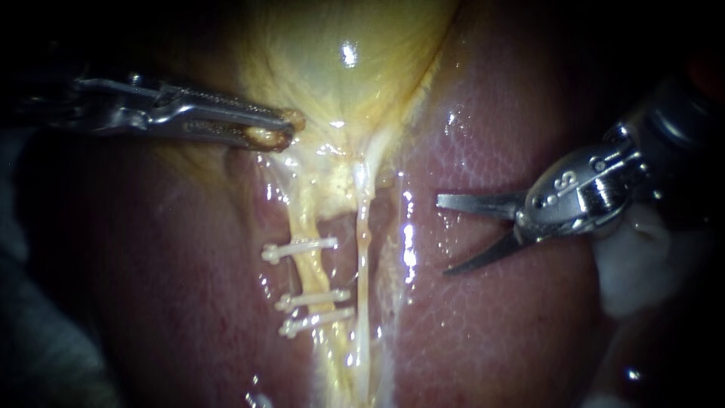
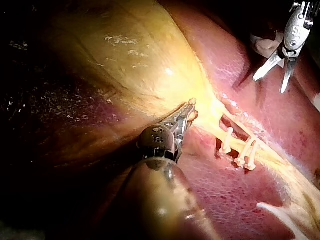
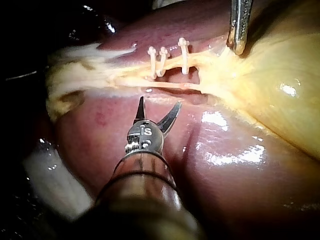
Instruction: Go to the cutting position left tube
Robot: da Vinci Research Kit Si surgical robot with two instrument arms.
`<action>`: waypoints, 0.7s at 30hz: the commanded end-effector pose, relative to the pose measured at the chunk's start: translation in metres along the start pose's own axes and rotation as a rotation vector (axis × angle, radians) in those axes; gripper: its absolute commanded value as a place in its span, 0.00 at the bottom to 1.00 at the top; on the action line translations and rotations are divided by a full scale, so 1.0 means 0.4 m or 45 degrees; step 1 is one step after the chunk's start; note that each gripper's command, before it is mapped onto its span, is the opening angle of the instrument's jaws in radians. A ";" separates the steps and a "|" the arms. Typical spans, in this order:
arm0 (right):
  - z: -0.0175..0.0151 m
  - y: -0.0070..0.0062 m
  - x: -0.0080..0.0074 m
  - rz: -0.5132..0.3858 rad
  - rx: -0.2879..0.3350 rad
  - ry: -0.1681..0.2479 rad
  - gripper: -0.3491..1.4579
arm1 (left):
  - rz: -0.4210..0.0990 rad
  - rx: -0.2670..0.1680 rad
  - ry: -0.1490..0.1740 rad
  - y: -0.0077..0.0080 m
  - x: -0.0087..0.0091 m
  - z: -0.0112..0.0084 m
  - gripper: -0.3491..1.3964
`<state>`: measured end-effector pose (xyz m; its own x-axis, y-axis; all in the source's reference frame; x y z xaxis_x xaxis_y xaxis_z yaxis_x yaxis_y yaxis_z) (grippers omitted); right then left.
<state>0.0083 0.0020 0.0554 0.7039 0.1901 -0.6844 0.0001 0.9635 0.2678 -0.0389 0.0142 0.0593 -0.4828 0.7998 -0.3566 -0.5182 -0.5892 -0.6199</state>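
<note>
The pale yellow left tube (image 1: pixel 310 272) ran from the neck of the glossy yellow gallbladder (image 1: pixel 340 68) toward the near side, along a groove in the reddish-brown liver (image 1: pixel 498 325). Three white plastic clips (image 1: pixel 313 298) crossed it, one farther off and two close together. Just to its right lay the thinner, whitish right tube (image 1: pixel 363 249). Well to the right, the right instrument (image 1: pixel 442 236) hovered over the liver with its bladed tool open, apart from both tubes. The left instrument (image 1: pixel 289 130) had its tool clamped on the gallbladder's left edge.
</note>
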 end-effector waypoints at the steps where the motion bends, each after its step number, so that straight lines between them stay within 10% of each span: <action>1: 0.0000 0.0000 0.0000 0.000 0.000 0.000 0.96 | -0.001 0.001 0.000 0.0001 0.0000 -0.0001 0.00; 21: 0.0000 0.0000 0.0002 0.001 -0.001 0.000 0.96 | -0.046 -0.021 0.135 0.0049 0.0085 -0.0246 0.00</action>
<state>0.0083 0.0020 0.0554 0.7037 0.1900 -0.6846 -0.0001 0.9636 0.2673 -0.0345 0.0169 0.0499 -0.3862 0.8288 -0.4048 -0.5216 -0.5582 -0.6452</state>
